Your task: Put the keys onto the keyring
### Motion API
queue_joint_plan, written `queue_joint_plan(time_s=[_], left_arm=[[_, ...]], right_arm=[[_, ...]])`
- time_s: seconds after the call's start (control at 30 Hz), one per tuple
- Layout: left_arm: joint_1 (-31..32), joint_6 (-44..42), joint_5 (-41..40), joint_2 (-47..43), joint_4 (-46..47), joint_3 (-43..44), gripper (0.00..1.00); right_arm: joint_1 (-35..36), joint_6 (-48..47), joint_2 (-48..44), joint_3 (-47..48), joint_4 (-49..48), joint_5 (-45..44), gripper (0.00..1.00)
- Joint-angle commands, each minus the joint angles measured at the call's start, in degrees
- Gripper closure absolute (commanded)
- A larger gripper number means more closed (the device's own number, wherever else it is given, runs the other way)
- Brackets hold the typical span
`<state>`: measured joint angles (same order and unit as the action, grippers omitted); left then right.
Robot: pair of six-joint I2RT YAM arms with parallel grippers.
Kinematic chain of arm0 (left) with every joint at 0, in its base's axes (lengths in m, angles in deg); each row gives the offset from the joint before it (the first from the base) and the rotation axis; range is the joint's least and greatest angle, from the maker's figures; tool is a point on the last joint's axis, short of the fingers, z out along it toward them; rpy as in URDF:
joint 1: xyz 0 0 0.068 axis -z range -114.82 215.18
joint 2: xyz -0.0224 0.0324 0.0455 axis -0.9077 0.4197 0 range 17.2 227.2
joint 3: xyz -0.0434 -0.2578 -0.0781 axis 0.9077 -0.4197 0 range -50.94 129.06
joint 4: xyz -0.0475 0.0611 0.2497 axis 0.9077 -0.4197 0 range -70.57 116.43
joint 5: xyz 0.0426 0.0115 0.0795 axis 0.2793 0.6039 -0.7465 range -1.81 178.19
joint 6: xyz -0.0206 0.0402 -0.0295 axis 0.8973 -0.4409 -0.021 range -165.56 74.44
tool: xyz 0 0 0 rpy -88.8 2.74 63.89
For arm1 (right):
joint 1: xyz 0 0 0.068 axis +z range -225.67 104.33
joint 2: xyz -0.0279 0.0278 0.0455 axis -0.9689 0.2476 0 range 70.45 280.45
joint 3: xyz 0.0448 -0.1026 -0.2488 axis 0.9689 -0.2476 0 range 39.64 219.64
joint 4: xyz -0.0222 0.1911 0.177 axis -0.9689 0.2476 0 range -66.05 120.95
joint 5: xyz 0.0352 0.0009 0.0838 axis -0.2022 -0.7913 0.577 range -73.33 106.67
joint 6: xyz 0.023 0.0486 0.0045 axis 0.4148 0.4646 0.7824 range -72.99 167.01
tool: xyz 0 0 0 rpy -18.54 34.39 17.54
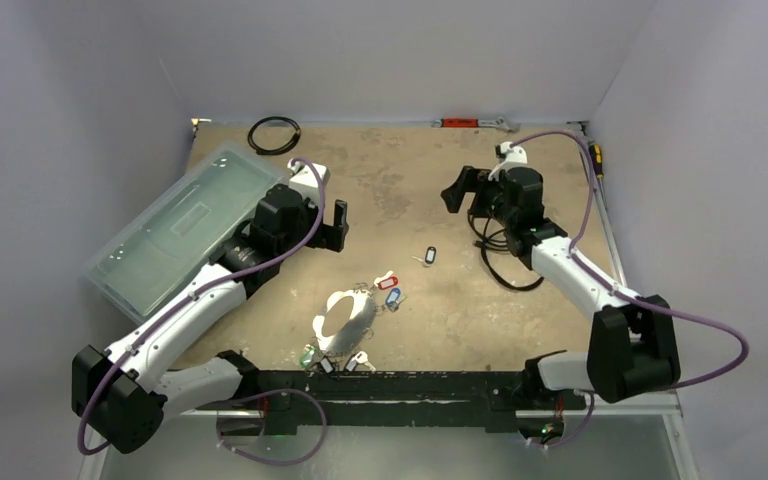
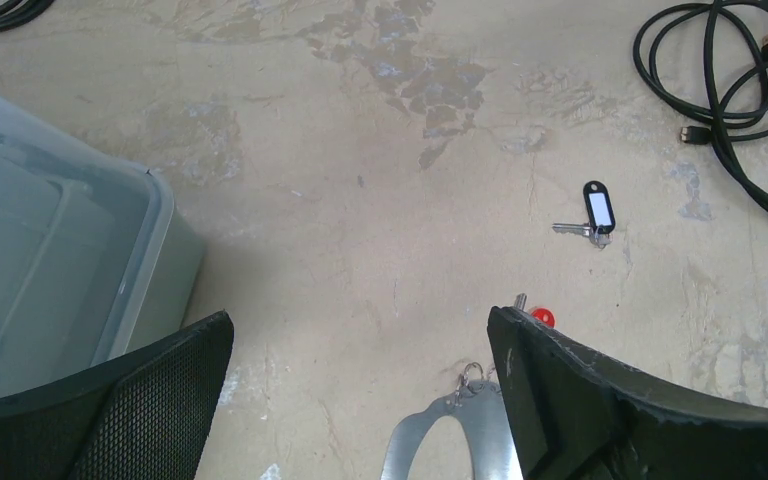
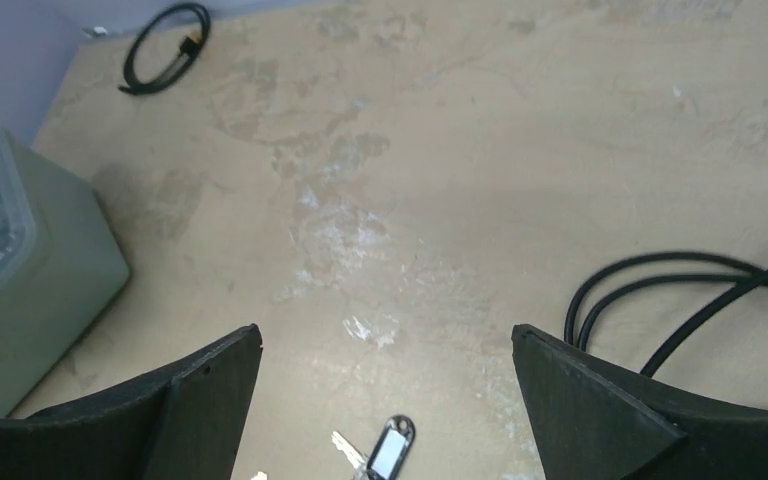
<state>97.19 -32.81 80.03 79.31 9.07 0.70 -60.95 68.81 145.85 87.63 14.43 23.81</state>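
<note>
A tan tabletop (image 1: pixel 410 170) fills the middle of the frame, its surface worn and blotched with darker patches and pale scuffs toward the upper centre. Plain pale lavender-grey walls close it in: a back wall (image 1: pixel 390 50) along the top, a left wall (image 1: pixel 50 130) and a right wall (image 1: pixel 720 150) slanting down the sides. The light is soft and even, with faint shadows.

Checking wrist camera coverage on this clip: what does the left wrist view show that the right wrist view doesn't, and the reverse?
Only the left wrist view shows part of the keyring and, beside it, a red-tagged key.

Only the right wrist view shows the black coiled cable ring in full.

Both views show the black-tagged key lying alone, the clear plastic box on the left, and the loose black cable on the right.
</note>
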Motion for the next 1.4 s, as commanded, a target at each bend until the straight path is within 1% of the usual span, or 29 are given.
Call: queue_joint_plan(time_s=[0.0,0.2,0.33,0.5,0.63,0.7,0.8,0.87,0.97,1.03,1.07,1.13,1.2,1.37], left_arm=[[0.12,-0.96,-1.04,0.14,1.9,0.67,0.01],[0.05,-0.89,0.05,0.96,1.87,0.9,0.01],[0.15,-0.84,1.42,1.56,1.9,0.94,0.01],[0.16,-0.89,1.92,2.34,1.62,1.27,0.04],[0.15,-0.97,1.18,2.12,1.19,1.41,0.05],[0.16,-1.06,0.51,1.59,1.1,1.4,0.06],[0.16,-1.23,-0.32,0.83,1.19,1.45,0.07],[0.15,-1.18,-0.89,0.45,1.19,1.38,0.08],[0.16,-1.07,-1.45,-0.4,1.21,1.2,0.08],[0.16,-1.06,-1.73,-0.82,1.34,1.06,0.09],[0.15,-0.97,-1.84,-1.0,1.37,1.02,0.09],[0.16,-0.97,-2.0,-1.0,1.35,1.05,0.09],[0.16,-0.88,-2.01,-1.02,1.37,1.03,0.09],[0.14,-0.8,-1.6,-0.77,1.46,1.03,0.1]], right_arm=[[0.26,0.69,1.7,2.26,3.94,0.88,0.01],[1.54,-0.12,4.24,5.82,11.02,0.38,0.01],[4.44,-2.71,4.92,5.36,11.75,1.43,0.01],[9.1,-5.4,4.42,4.4,11.96,1.46,0.01],[14.1,-10.53,2.53,0.86,8.52,7.63,0.03],[15.82,-13.14,2.64,-0.67,6.14,13.19,0.03],[17.19,-15.07,4.65,-0.98,3.47,23.05,0.12],[18.43,-15.53,6.09,-1.24,1.55,28.94,0.16],[22.3,-18.23,8.82,-0.69,3.09,35.11,0.23],[24.85,-20.25,10.77,-0.09,5.5,36.83,0.28],[25.7,-20.6,11.6,-0.2,6.06,37.68,0.32],[26.94,-20.55,12.91,-0.8,6.49,39.12,0.36],[27.96,-19.53,13.41,-2.16,5.4,40.31,0.43],[30.02,-18.11,14.33,-4.05,3.4,40.32,0.54]])
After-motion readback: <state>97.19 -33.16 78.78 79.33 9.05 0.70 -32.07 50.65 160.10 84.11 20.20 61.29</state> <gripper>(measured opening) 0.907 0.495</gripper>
